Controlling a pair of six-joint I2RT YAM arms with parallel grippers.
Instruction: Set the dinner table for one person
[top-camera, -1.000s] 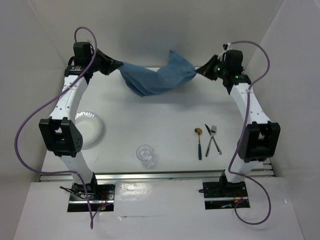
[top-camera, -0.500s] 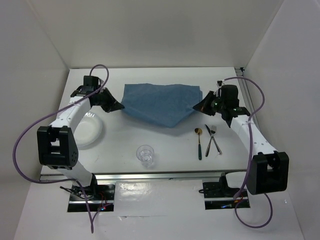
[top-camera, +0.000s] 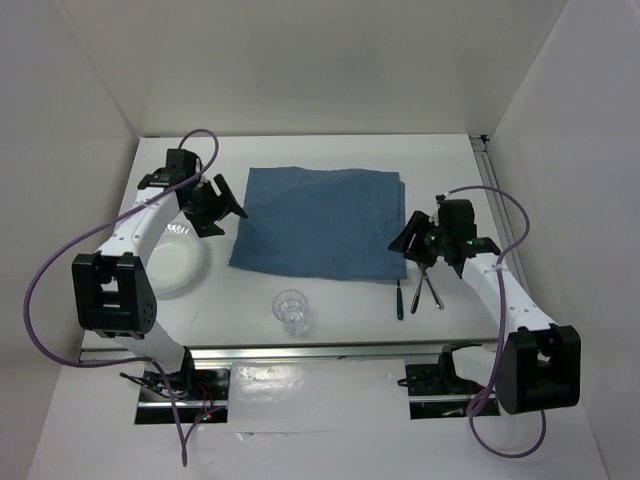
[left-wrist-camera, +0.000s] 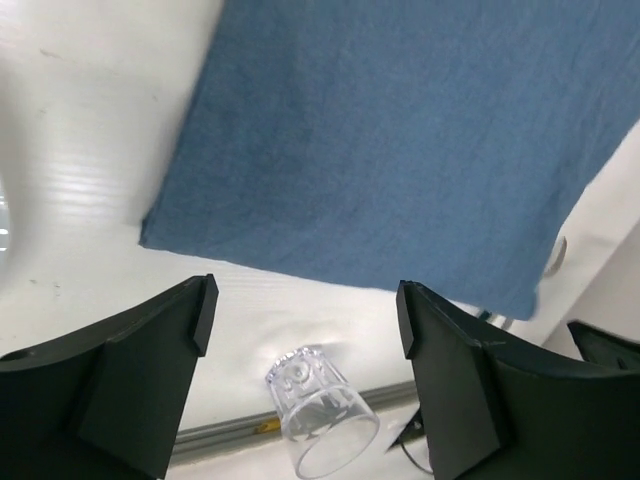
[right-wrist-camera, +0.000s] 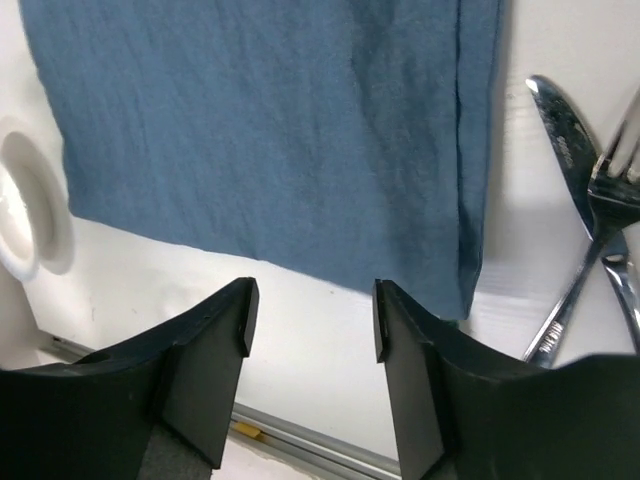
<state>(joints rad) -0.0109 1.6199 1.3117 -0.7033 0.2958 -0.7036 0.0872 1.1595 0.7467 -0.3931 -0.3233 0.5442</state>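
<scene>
Blue placemat (top-camera: 320, 222) lies flat on the white desk (top-camera: 300, 150) ahead of both arms
Left gripper (top-camera: 225, 205) released, empty, beside its left edge; right gripper (top-camera: 408, 238) released, empty, above its near right corner

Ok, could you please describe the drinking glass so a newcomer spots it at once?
Find the blue placemat spread on the white dinner table. Off its near edge stands the drinking glass. It alone is see-through; the plate to its left is white, the cutlery to its right metal.
</scene>
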